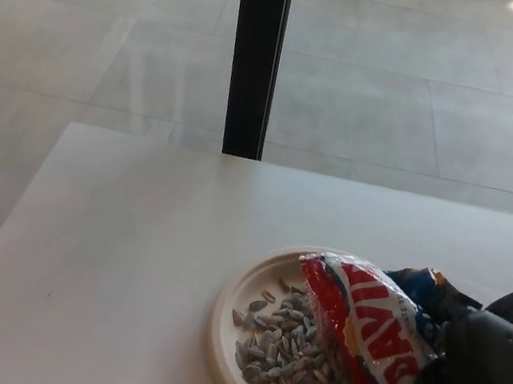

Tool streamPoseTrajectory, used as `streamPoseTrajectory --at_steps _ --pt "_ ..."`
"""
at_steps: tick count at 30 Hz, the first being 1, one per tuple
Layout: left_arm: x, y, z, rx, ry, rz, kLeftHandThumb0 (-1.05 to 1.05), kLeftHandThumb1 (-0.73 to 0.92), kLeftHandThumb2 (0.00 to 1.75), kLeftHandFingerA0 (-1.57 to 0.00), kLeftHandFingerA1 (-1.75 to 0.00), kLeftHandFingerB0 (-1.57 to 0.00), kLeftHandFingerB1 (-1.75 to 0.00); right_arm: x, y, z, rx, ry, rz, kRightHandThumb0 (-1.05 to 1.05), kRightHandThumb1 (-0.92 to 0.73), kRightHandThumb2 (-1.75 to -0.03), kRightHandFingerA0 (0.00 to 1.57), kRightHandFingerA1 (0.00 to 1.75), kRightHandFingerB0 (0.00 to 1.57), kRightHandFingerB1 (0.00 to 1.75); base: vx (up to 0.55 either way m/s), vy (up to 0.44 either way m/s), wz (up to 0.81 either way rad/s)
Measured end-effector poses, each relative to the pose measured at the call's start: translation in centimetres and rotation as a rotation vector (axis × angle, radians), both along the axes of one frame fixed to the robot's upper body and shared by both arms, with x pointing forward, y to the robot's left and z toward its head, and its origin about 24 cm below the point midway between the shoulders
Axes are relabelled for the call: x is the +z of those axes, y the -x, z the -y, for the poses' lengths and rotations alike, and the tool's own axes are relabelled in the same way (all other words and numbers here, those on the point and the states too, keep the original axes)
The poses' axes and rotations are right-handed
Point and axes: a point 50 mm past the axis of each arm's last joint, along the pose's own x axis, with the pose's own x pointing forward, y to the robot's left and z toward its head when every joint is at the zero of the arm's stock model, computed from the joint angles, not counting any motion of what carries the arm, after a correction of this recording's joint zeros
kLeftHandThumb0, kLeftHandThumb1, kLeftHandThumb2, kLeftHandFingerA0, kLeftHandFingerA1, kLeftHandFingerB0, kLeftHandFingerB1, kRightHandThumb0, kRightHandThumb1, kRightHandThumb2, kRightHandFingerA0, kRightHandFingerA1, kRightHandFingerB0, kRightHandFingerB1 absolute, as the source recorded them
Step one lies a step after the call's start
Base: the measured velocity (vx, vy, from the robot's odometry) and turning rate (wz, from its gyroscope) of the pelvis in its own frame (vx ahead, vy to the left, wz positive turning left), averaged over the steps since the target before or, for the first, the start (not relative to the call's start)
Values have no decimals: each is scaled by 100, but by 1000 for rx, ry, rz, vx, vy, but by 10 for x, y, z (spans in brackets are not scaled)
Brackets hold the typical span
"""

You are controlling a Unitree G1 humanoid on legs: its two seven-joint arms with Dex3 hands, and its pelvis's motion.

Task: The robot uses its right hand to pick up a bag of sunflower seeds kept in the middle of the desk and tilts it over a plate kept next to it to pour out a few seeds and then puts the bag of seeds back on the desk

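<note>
While held by the right hand [489,364], red-and-blue seed bag [369,331], lettering partly legible "DAV", on the seed-filled plate [227,346].

Looks like office/lobby (can't tell which): white desk [125,258] by glass wall w/ black mullion [256,53], tiled floor [87,23]

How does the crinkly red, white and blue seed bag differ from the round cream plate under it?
The crinkly red, white and blue seed bag is glossy, creased and brightly printed; the round cream plate is plain, matt and smooth-rimmed. The bag lies slumped across the plate's right side, while the plate sits flat on the white desk. The bag is against the robot's black right hand; the plate is not. Both touch the loose grey sunflower seeds.
</note>
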Motion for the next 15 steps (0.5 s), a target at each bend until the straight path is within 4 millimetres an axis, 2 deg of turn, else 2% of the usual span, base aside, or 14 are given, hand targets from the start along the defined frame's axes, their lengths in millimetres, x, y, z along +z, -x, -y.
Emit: streamPoseTrajectory --at_steps 2,3,6,8,9,10,11,12,14,15 --pt "0 1 0 1 1 -2 -71 65 60 -56 -60 -62 -47 0 0 2 -11 -23 -12 -23 -56 -97 90 175 72 160 0 0 0" --pt "0 1 0 2 1 -2 -71 67 60 -57 -60 -62 -47 0 0 2 -20 -46 -22 -22 -51 -102 90 175 73 162 0 0 0" --pt "-1 2 1 6 3 -4 -70 67 60 -58 -59 -60 -46 0 1 4 -41 -107 -45 -21 -50 -101 89 175 74 158 0 0 0" --pt "-1 2 1 5 4 -6 -72 69 61 -58 -55 -58 -45 0 1 4 -51 -141 -57 -22 -46 -104 93 175 79 147 0 0 0" --pt "-2 2 2 2 5 -10 -73 68 61 -58 -57 -58 -46 0 1 5 -57 -164 -63 -21 -45 -104 92 175 79 146 0 0 0" --pt "-2 2 2 1 6 -11 -73 67 61 -59 -60 -60 -46 0 1 6 -61 -177 -66 -22 -46 -104 91 175 76 153 0 0 0" --pt "-2 2 2 1 7 -11 -72 66 60 -57 -62 -59 -47 0 0 7 -69 -211 -71 -22 -47 -104 92 175 80 143 0 0 0" --pt "-2 2 2 3 8 -10 -71 67 60 -57 -61 -60 -46 1 0 8 -74 -230 -73 -17 -46 -104 102 175 80 134 0 0 0" --pt "-3 3 3 11 10 -2 -71 67 60 -57 -61 -60 -46 1 0 9 -88 -283 -78 -17 -46 -104 102 175 80 134 0 0 0" --pt "-3 3 4 15 13 1 -71 67 60 -54 -58 -59 -47 1 0 9 -95 -312 -83 -35 -48 -112 115 133 86 110 0 0 0"
